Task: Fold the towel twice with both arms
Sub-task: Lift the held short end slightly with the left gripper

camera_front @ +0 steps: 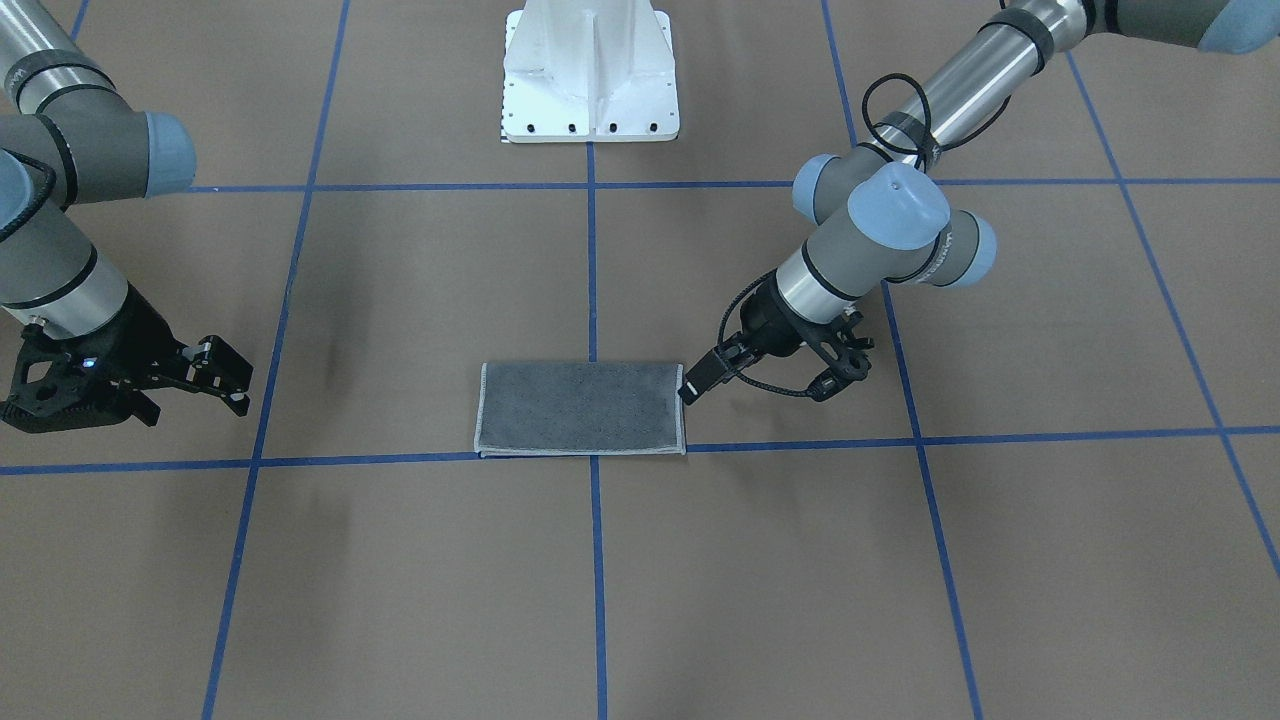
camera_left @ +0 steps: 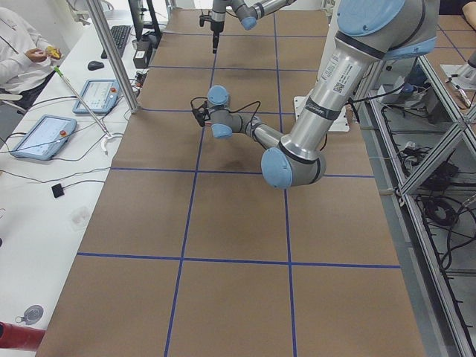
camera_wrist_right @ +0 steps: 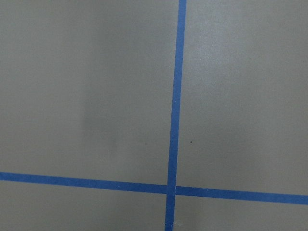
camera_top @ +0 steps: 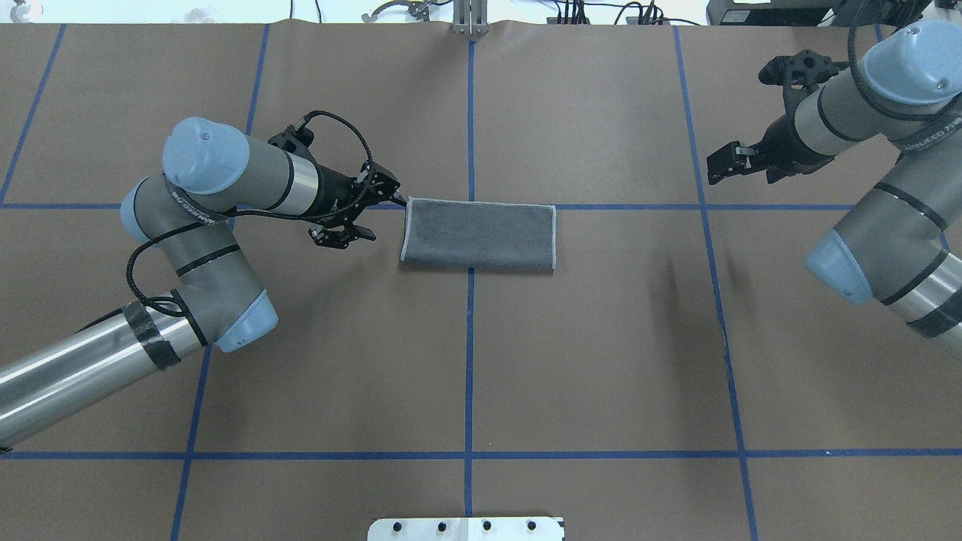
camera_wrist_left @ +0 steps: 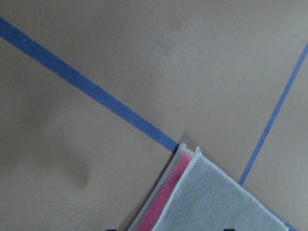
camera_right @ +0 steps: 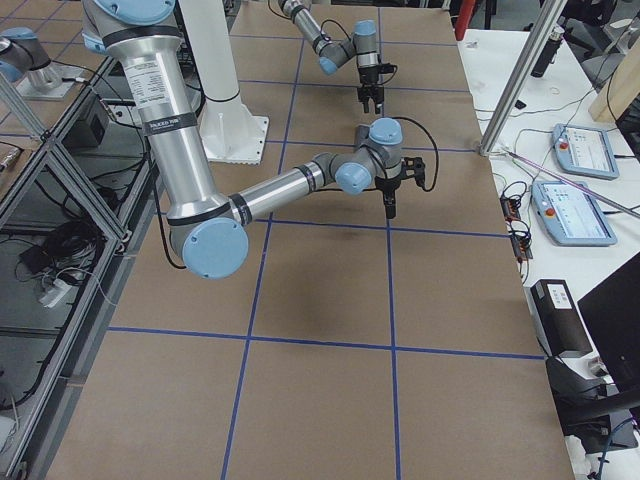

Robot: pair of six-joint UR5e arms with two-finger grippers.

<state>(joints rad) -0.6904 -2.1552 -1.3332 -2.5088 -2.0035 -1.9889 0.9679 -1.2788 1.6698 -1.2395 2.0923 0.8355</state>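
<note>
The towel (camera_front: 580,408) lies flat at the middle of the table, folded into a rectangle with its dark grey face up; it also shows in the overhead view (camera_top: 479,234). In the left wrist view the towel's corner (camera_wrist_left: 211,202) shows a pink strip between its layers. My left gripper (camera_top: 372,218) is open and low at the towel's left end, with one fingertip (camera_front: 690,390) at the far corner. My right gripper (camera_top: 721,164) is open and empty, well off the towel's right end; it also shows in the front-facing view (camera_front: 230,378).
The white bolted pedestal (camera_front: 590,80) stands at the robot's side of the table. Blue tape lines (camera_wrist_right: 175,96) cross the brown table cover. A side desk with tablets (camera_left: 41,137) and a seated person (camera_left: 18,44) are beyond the far edge.
</note>
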